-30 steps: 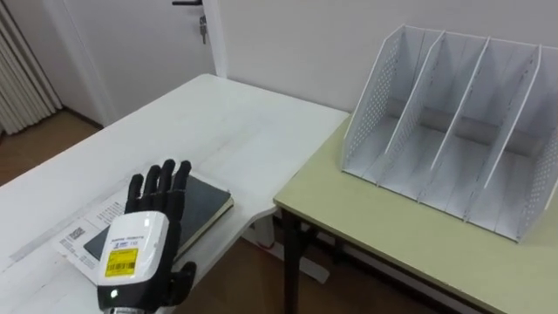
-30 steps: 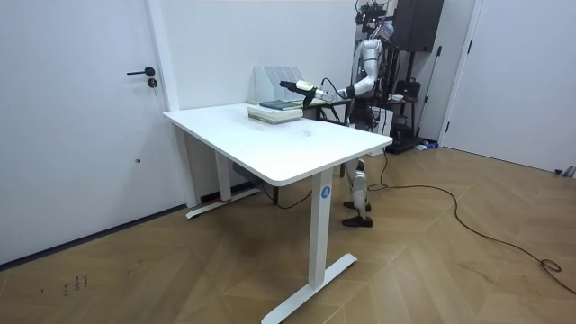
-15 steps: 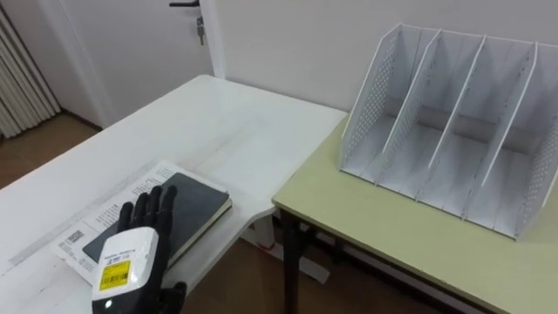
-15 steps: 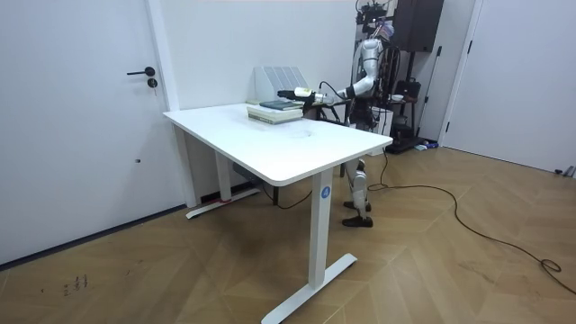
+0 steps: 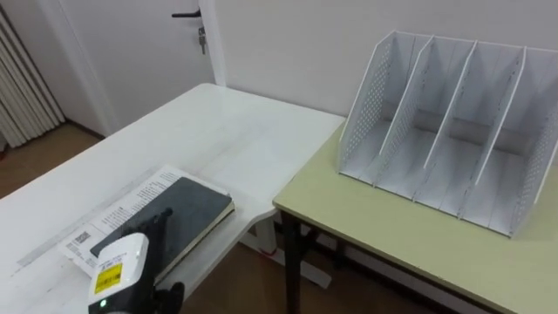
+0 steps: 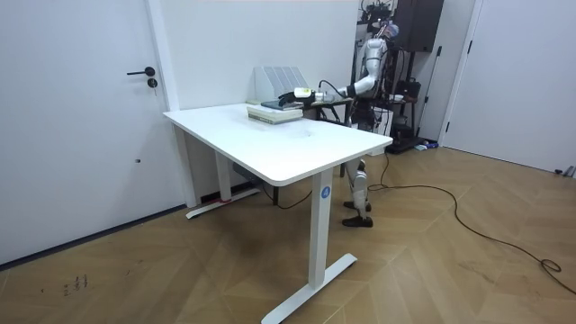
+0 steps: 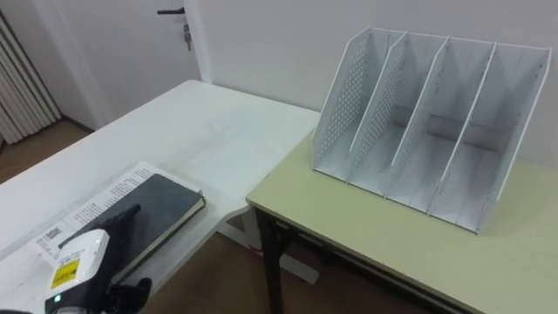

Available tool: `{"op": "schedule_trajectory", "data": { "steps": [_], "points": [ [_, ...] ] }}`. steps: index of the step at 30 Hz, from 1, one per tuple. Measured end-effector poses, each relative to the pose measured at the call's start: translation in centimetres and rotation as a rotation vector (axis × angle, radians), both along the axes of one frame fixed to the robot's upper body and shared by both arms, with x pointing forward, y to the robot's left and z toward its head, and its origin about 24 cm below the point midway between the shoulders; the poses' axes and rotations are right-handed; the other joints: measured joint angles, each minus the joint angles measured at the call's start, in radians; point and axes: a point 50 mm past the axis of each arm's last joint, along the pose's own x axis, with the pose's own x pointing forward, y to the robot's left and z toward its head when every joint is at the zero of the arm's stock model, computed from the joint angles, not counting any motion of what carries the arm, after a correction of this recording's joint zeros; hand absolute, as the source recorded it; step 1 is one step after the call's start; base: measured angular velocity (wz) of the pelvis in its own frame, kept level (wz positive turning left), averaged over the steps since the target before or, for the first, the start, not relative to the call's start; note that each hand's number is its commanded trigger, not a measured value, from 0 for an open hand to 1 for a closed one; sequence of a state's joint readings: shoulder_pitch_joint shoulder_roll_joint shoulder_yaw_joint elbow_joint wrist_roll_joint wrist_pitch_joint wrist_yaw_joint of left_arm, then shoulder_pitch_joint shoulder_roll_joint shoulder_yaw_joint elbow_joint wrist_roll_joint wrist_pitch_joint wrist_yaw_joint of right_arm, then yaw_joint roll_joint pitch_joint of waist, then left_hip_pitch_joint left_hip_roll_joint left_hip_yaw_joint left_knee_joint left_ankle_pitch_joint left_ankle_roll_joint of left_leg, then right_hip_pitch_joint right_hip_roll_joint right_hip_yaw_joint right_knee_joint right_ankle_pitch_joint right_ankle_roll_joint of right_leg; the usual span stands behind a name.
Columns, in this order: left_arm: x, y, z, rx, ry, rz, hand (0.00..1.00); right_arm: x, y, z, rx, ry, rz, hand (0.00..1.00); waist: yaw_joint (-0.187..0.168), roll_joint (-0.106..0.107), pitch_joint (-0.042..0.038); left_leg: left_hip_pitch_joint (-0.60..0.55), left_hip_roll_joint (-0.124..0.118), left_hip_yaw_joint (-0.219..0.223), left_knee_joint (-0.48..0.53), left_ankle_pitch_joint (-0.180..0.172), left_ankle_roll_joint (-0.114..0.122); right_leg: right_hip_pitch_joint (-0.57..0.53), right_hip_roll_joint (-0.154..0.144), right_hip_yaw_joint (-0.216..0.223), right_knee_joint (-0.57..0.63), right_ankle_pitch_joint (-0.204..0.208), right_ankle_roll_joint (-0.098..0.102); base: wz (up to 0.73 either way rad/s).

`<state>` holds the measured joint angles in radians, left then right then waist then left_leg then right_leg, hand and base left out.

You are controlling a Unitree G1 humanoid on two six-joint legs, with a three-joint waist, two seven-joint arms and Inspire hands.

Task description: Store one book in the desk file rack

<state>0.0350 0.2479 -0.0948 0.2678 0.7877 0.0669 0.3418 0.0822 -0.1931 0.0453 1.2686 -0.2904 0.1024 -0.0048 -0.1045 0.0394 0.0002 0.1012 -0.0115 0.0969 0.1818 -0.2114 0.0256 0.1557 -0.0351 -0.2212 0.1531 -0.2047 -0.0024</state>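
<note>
A dark-covered book (image 5: 185, 209) lies on a white printed book (image 5: 112, 214) near the corner of the white table (image 5: 218, 131). My left hand (image 5: 118, 275) comes in from the lower left, back upward, with straight fingers (image 5: 153, 223) resting on the dark cover's near part. The white file rack (image 5: 445, 148) with several upright slots stands empty on the yellow-green desk (image 5: 392, 244) to the right. In the room view I stand at the table's far end with my left hand (image 6: 301, 93) held out over the books (image 6: 274, 107), and the rack (image 6: 274, 79) is behind them.
The white table's corner meets the yellow-green desk, whose dark leg (image 5: 290, 270) stands below. A door (image 5: 131, 44) and a curtain (image 5: 22, 87) are at the far left. A white wall runs behind the rack.
My left hand has drawn back and sunk toward the lower left, so more of the dark cover shows. The head camera has shifted a little.
</note>
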Motion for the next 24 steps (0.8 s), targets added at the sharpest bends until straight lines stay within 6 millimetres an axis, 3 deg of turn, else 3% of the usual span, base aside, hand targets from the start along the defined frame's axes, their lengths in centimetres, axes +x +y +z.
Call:
{"op": "schedule_trajectory", "data": {
  "steps": [11,15,24],
  "points": [
    [0.7,0.5,0.4,0.014,-0.019,0.020,1.00,0.4,0.0,0.1,-0.009,0.004,0.031,0.00,0.001,0.005,-0.0015,0.018,0.000,0.015,-0.013,0.002,0.001,0.003,0.000,0.010,-0.002,0.000,0.001,-0.02],
    [0.8,0.5,0.3,0.031,-0.015,0.019,1.00,0.4,-0.1,0.1,-0.010,0.002,0.032,0.00,0.003,0.006,-0.0015,0.030,0.001,0.041,-0.016,0.002,0.001,0.010,0.000,0.019,-0.002,-0.001,0.001,-0.06],
    [1.2,0.5,0.5,0.076,-0.017,0.008,1.00,0.7,-0.1,0.1,-0.019,-0.007,0.035,0.00,-0.001,0.007,-0.0014,0.036,0.000,0.041,-0.015,0.003,0.001,0.018,0.000,0.022,-0.005,-0.002,0.003,0.00]
  ]
}}
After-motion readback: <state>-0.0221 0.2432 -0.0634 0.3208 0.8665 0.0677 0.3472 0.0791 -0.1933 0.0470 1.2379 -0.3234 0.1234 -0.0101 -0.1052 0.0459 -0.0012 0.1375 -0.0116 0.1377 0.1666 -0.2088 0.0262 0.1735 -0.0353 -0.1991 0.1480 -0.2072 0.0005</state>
